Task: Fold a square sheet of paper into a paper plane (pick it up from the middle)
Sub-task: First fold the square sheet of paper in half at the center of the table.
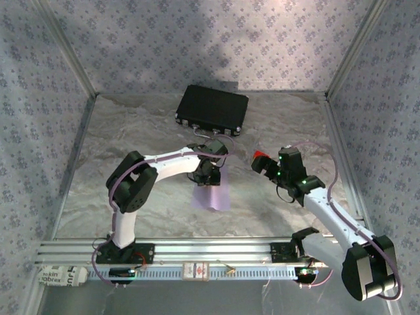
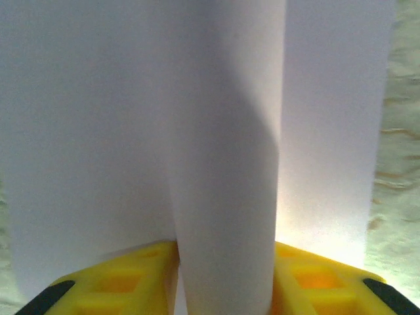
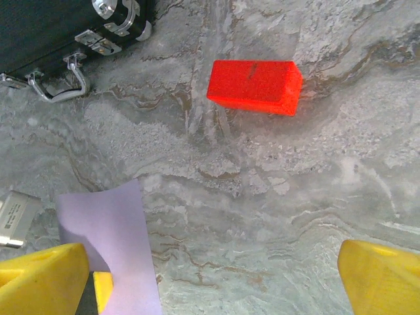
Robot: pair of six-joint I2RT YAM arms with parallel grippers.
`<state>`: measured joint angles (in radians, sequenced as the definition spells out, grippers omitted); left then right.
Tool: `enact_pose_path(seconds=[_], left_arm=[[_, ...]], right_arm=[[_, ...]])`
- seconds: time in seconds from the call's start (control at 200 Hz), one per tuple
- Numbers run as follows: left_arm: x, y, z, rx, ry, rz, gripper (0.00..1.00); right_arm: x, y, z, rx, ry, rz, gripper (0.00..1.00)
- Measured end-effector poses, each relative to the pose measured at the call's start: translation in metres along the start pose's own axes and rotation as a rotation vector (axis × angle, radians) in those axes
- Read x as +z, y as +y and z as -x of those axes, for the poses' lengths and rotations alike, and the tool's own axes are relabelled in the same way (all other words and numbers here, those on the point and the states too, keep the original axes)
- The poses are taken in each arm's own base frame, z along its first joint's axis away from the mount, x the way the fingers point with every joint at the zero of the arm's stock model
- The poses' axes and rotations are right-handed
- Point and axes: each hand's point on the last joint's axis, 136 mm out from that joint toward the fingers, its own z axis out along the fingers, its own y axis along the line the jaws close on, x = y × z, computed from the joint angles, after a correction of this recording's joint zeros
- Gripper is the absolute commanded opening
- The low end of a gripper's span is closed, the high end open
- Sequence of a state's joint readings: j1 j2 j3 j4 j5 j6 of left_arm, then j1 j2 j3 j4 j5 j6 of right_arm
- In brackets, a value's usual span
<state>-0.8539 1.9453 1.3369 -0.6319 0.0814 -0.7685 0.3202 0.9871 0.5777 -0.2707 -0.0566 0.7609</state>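
Note:
The square sheet of paper (image 1: pixel 212 195) is pale lilac and lies mid-table, right under my left gripper (image 1: pixel 209 176). From the left wrist, the sheet (image 2: pixel 98 131) is pushed up into a tall rounded ridge. That ridge fills the gap of the left gripper (image 2: pixel 226 269), and both yellow fingers (image 2: pixel 125 282) press against its sides. My right gripper (image 1: pixel 265 164) hovers to the right of the sheet. Seen from its own wrist, the right gripper (image 3: pixel 210 282) is wide open over bare marbled table, with the paper's edge (image 3: pixel 115 243) at its lower left.
A black case (image 1: pixel 212 109) with metal latches lies at the back centre, its corner (image 3: pixel 59 26) also in the right wrist view. A small red block (image 3: pixel 254 86) sits on the table just beyond the right gripper. Patterned walls enclose three sides; a metal rail (image 1: pixel 216 249) runs along the front.

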Motion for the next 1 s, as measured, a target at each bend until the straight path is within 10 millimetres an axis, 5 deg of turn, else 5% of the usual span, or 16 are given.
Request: enact_pose_path(seconds=[0.39, 0.685, 0.999], left_arm=[[-0.038, -0.066, 0.009, -0.033, -0.017, -0.527, 0.35], [-0.047, -0.068, 0.025, -0.176, -0.018, -0.784, 0.35], [-0.048, -0.068, 0.026, -0.216, -0.015, -0.822, 0.34]], right_arm=[[-0.02, -0.003, 0.017, 0.07, -0.136, 0.019, 0.96], [-0.023, -0.003, 0.024, 0.075, -0.182, 0.022, 0.96], [-0.022, 0.005, 0.024, 0.035, -0.178, 0.067, 0.98]])
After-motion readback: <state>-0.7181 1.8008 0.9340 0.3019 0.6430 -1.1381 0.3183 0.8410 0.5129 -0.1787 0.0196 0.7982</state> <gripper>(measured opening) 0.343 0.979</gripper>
